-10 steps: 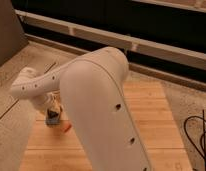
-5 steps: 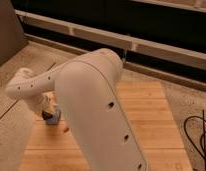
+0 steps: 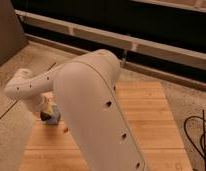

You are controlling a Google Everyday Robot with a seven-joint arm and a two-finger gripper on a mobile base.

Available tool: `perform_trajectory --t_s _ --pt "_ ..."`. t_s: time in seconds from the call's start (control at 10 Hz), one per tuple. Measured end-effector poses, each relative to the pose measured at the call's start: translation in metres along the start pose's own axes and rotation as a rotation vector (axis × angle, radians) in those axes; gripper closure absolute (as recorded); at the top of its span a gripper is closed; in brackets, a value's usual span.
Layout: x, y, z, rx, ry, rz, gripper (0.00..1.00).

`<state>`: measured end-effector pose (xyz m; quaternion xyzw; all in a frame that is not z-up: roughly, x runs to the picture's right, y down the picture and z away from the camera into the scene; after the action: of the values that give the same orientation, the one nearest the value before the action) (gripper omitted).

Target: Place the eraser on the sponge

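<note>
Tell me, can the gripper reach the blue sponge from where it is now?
Probably yes: the shut gripper is a little above the blue sponge at the wooden table.

Robotics lab: white robot arm [image 3: 91, 105], gripper [image 3: 46, 115] low at wooden table [image 3: 146, 115] left; speckled floor [image 3: 26, 65], cables [image 3: 200, 136].

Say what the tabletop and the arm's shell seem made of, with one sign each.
Tabletop: probably wood, matte, showing plank seams. Arm shell: smooth white, likely plastic, faint sheen. The gripper is low at the left, by the blue sponge.
</note>
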<state>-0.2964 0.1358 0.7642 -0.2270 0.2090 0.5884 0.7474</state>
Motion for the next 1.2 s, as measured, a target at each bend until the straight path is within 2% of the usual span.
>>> perform_trajectory --t_s 0.4,0.5,0.7,0.9,1.2 --pt "-0.004 -0.015 -0.003 0.036 -0.002 0.024 1.0" --pt "-0.004 -0.03 -0.005 0.064 0.002 0.044 1.0" --pt "-0.001 -0.038 0.0 0.089 0.022 0.049 1.0" --pt "0.003 -0.034 0.003 0.096 0.04 0.038 1.0" --pt "-0.001 -0.028 0.005 0.077 0.035 0.019 0.98"
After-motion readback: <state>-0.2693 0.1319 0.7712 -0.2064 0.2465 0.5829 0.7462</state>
